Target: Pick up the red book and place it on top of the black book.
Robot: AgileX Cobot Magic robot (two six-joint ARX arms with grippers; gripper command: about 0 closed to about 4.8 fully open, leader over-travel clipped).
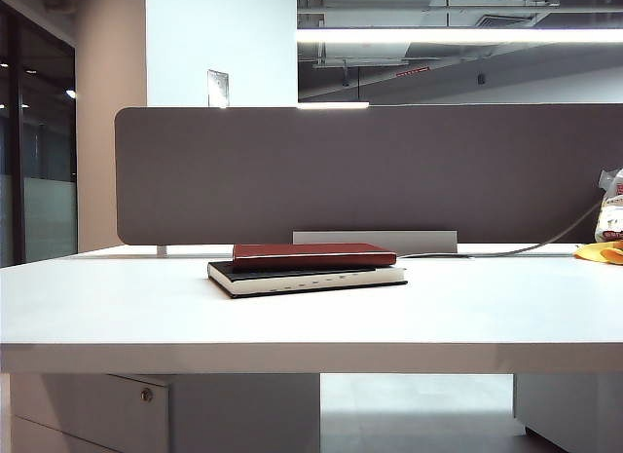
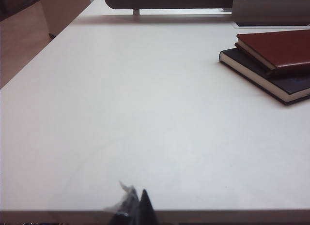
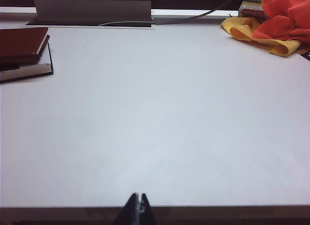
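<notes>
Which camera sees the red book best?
The left wrist view: the red book shows much of its cover, though cut off at the right edge, lying on the black book. The exterior view shows it whole, but at a shallow angle; the right wrist view cuts it off.

Open-plan office. White counter [image 1: 311, 312] backed by grey fabric divider [image 1: 370, 170], cable tray [image 1: 375, 241] and cable [image 1: 545, 245] at rear edge. Locking drawer unit [image 1: 88, 409] beneath. Exposed ceiling ducts, strip light [image 1: 458, 34], glass partition [image 1: 34, 151] at left.
</notes>
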